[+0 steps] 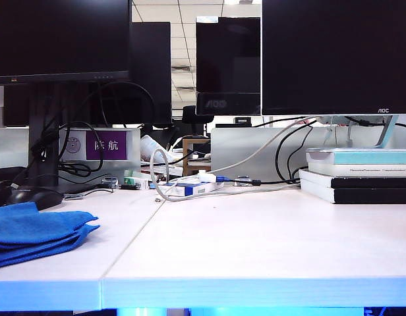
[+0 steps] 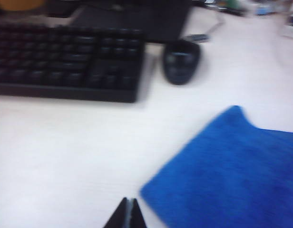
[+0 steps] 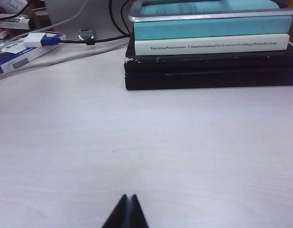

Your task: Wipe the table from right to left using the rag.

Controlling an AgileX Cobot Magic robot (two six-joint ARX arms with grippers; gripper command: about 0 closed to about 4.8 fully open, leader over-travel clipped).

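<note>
a: two grippers, left gripper (image 2: 128, 213) and right gripper (image 3: 128, 211), both pinched closed, holding nothing, above bare table (image 1: 256, 237).
b: rag (image 1: 38, 234) folded at far left, near mouse (image 2: 181, 61). soft, light, probably bunches; best pinched at upper fold.

Exterior view: even office light, ceiling panels (image 1: 183, 39) bright behind dark monitors (image 1: 335, 56). Table (image 1: 256, 243) pale, slightly washed; blue cast along front edge. Rag (image 1: 38, 230) saturated, soft shadow beneath. Left wrist view: heavy blur throughout; keyboard (image 2: 65, 61) and mouse (image 2: 180, 61) smeared, table overexposed, left gripper (image 2: 128, 213) tips a dark silhouette. Right wrist view: sharp, book stack (image 3: 210, 47) titles legible, mild shadow at its base, right gripper (image 3: 128, 211) tips dark, featureless.
</note>
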